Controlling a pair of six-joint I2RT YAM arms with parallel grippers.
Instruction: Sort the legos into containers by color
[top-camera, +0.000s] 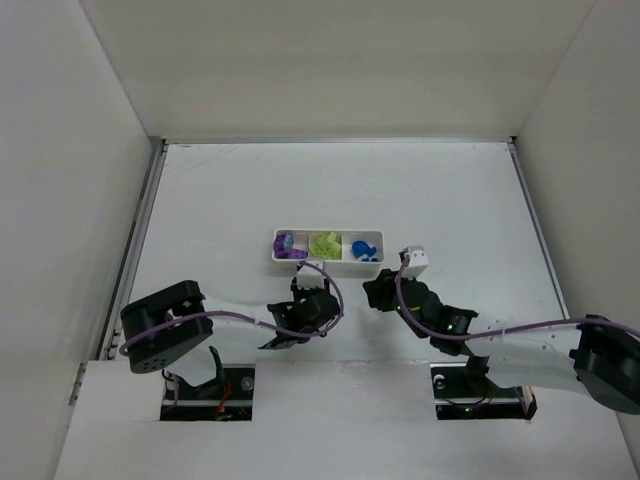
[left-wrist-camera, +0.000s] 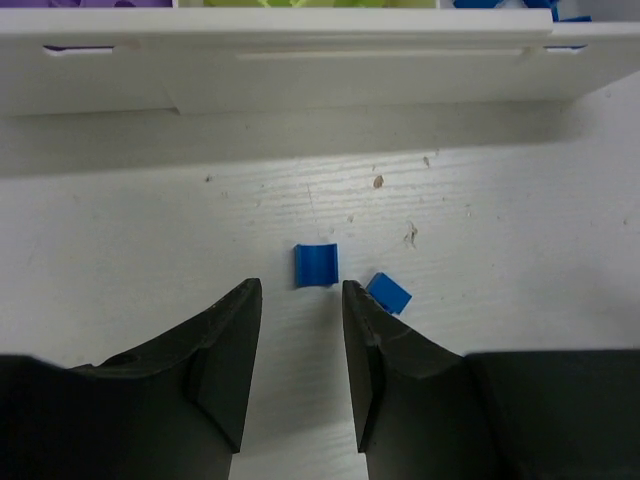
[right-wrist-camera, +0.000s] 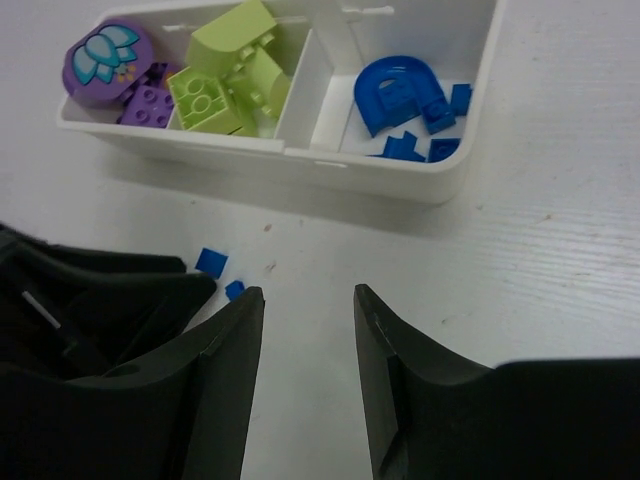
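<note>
A blue brick (left-wrist-camera: 317, 265) lies on the bench (left-wrist-camera: 130, 230) just ahead of the left end effector (left-wrist-camera: 298, 298), which is released and empty; the right end effector (right-wrist-camera: 308, 300) likewise.

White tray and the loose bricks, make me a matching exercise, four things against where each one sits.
1. purple round piece
2. lime bricks
3. blue arch
4. two loose blue bricks

A. table, before the left gripper
B. middle compartment
C. end compartment with small blue bits
D. end compartment with a purple brick

Pairs: 1-D, 2-B, 3-C, 4-A
</note>
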